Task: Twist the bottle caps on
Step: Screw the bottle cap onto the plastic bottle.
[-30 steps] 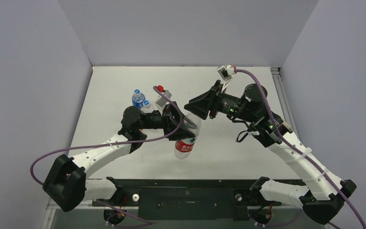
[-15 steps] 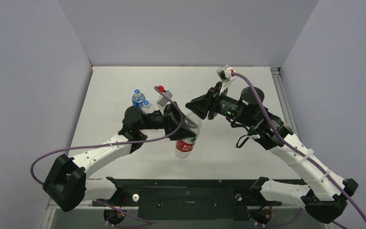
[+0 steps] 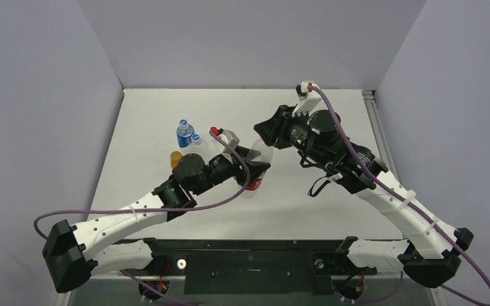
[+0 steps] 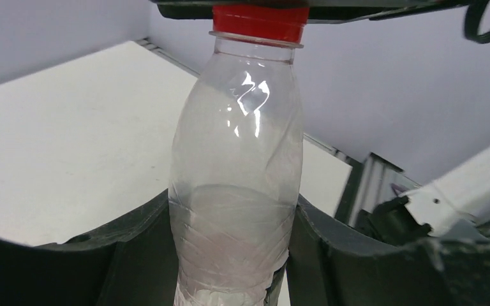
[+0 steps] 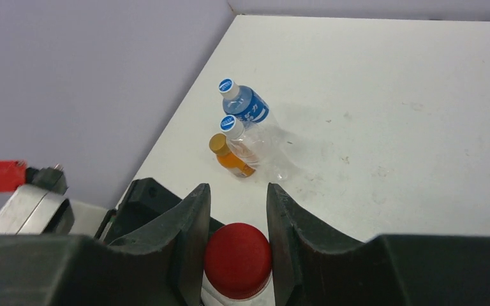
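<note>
**Two-arm grip on one bottle.** Left gripper (image 4: 233,252) is clasping a clear, glossy bottle (image 4: 236,159); right gripper (image 5: 237,233) is clenching its round red cap (image 5: 237,260).
The cap's top is showing only at the right wrist.

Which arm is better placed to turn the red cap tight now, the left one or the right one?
The right. The right tool is closed around the red cap, while the left tool grips the body of the clear bottle and steadies it.

Bottle (image 4: 236,159) clear glossy plastic (glare spots near shoulder); red cap (image 5: 237,258) smooth matt plastic; counter (image 5: 389,95) matt white, faintly scuffed.
</note>
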`<state>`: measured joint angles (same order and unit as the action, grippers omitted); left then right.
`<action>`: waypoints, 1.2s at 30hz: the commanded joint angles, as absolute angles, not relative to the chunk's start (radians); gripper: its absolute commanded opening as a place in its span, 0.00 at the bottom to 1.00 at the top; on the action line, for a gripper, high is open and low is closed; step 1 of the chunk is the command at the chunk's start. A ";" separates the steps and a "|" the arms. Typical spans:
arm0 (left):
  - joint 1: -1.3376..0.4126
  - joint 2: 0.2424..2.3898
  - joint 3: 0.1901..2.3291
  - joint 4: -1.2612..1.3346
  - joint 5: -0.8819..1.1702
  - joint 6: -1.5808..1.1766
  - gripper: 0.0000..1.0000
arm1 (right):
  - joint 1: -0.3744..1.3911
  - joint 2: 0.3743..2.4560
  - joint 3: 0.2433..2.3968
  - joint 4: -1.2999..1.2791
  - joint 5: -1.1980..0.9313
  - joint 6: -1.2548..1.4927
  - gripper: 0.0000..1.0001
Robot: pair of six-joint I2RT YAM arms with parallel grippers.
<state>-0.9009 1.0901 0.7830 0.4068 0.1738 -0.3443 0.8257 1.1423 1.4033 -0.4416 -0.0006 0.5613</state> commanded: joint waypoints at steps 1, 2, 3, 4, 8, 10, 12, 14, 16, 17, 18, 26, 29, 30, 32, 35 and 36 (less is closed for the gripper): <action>-0.972 1.101 0.876 0.403 -0.407 -0.119 0.00 | 0.884 1.189 1.495 -0.628 0.200 0.659 0.00; -0.997 1.108 0.881 0.406 -0.440 -0.108 0.00 | 0.899 1.207 1.504 -0.641 0.248 0.673 0.00; -1.018 1.123 0.892 0.411 -0.493 -0.085 0.00 | 0.905 1.216 1.522 -0.664 0.272 0.681 0.00; -1.027 1.131 0.897 0.415 -0.517 -0.074 0.00 | 0.918 1.233 1.530 -0.675 0.316 0.696 0.00; -1.080 1.169 0.918 0.443 -0.615 -0.009 0.00 | 0.944 1.269 1.564 -0.717 0.404 0.736 0.00; -1.089 1.179 0.917 0.444 -0.627 0.022 0.00 | 0.946 1.275 1.574 -0.717 0.417 0.747 0.04; -1.090 1.181 0.912 0.433 -0.617 0.027 0.00 | 0.945 1.271 1.587 -0.704 0.421 0.743 0.23; -1.084 1.172 0.899 0.410 -0.586 0.020 0.00 | 0.935 1.260 1.603 -0.690 0.405 0.720 0.49; -1.065 1.160 0.894 0.369 -0.520 0.007 0.00 | 0.908 1.246 1.618 -0.678 0.372 0.692 0.65; -1.044 1.152 0.891 0.354 -0.454 -0.011 0.00 | 0.880 1.230 1.619 -0.671 0.331 0.672 0.68; -1.031 1.148 0.890 0.319 -0.411 -0.040 0.00 | 0.863 1.222 1.614 -0.652 0.309 0.664 0.72; -0.784 1.112 0.849 0.286 0.331 -0.255 0.00 | 0.656 1.086 1.478 -0.468 -0.196 0.513 0.75; -0.711 1.114 0.816 0.410 0.616 -0.397 0.00 | 0.627 1.064 1.407 -0.404 -0.336 0.471 0.73; -0.686 1.117 0.808 0.443 0.664 -0.430 0.00 | 0.614 1.052 1.391 -0.385 -0.405 0.462 0.73; -0.655 1.125 0.781 0.539 0.763 -0.521 0.00 | 0.600 1.040 1.331 -0.302 -0.482 0.470 0.72; -0.627 1.150 0.757 0.709 0.864 -0.668 0.00 | 0.597 1.047 1.295 -0.227 -0.571 0.507 0.71; -0.625 1.154 0.747 0.777 0.878 -0.695 0.00 | 0.598 1.051 1.284 -0.197 -0.584 0.513 0.70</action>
<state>-0.6468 1.1442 0.7658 0.4679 0.6262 -0.4721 0.6060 1.0409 1.3197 -0.3706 -0.3897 0.5095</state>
